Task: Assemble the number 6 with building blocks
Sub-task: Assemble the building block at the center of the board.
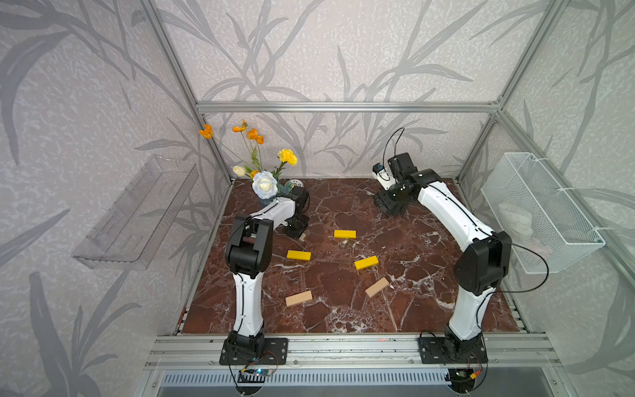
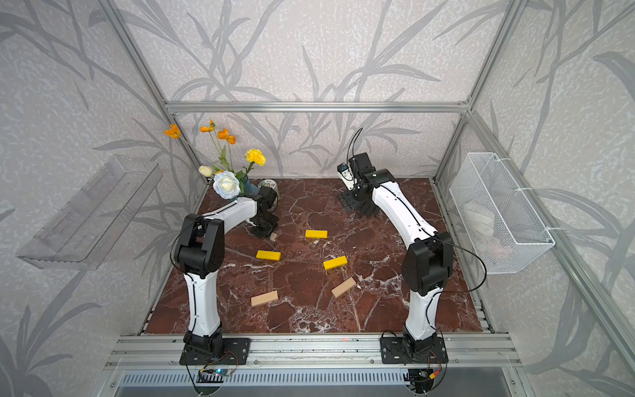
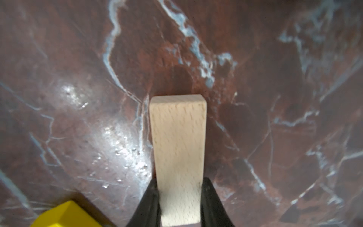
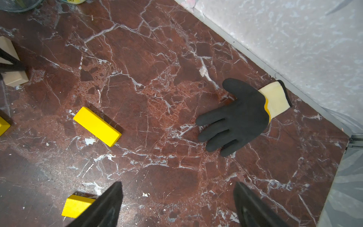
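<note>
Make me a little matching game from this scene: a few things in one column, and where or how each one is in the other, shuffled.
Things:
1. left gripper
2. right gripper
3. black glove
4. white wire basket

States:
A. lies flat on the marble tabletop
B. open, holding nothing
C. hangs off to one side, not on the tabletop
D. shut on a pale wood block

Pairs: 1-D, 2-B, 3-A, 4-C

The tabletop (image 3: 255, 59) looks like glossy, red-brown veined marble. The pale block (image 3: 178, 147) is bare matt wood with visible grain; the yellow block (image 4: 97, 126) looks smooth, painted.
</note>
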Robot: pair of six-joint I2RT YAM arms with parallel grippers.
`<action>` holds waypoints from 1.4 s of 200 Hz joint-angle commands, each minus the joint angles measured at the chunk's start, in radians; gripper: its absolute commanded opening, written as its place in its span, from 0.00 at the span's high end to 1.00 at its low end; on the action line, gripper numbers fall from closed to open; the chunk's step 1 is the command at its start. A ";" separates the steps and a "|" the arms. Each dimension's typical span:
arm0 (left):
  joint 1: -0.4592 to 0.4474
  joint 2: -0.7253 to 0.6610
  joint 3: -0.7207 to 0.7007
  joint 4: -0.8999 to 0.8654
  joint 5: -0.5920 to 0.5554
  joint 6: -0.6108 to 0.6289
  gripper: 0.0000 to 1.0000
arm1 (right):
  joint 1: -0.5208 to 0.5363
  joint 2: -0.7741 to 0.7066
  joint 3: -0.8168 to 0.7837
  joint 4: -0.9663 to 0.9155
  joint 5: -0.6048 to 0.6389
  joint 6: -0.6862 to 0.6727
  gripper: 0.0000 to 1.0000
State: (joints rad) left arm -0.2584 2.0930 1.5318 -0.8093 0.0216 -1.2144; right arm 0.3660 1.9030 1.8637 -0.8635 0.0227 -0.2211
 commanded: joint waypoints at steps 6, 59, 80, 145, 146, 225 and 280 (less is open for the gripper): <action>-0.051 -0.045 -0.080 -0.083 -0.062 0.290 0.87 | -0.013 -0.047 -0.047 -0.003 0.028 0.015 0.11; -0.108 -0.112 -0.108 -0.026 -0.052 0.528 0.89 | -0.016 -0.105 -0.112 0.011 0.047 0.021 0.11; -0.134 -0.124 -0.120 -0.012 -0.043 0.574 0.89 | -0.016 -0.135 -0.143 0.023 0.057 0.024 0.11; -0.204 -0.079 -0.052 0.010 0.013 0.663 0.89 | -0.017 -0.249 -0.240 0.055 0.093 0.034 0.11; -0.205 -0.076 -0.050 0.010 0.014 0.665 0.89 | -0.016 -0.251 -0.241 0.056 0.093 0.034 0.11; -0.239 0.016 0.042 -0.011 0.071 0.715 0.89 | -0.018 -0.353 -0.340 0.090 0.148 0.041 0.12; -0.243 0.061 0.094 -0.019 0.102 0.733 0.89 | -0.021 -0.392 -0.379 0.118 0.184 0.044 0.12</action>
State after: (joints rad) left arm -0.4961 2.1250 1.5906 -0.8082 0.1043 -0.5045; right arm 0.3508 1.5505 1.5005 -0.7689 0.1764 -0.1883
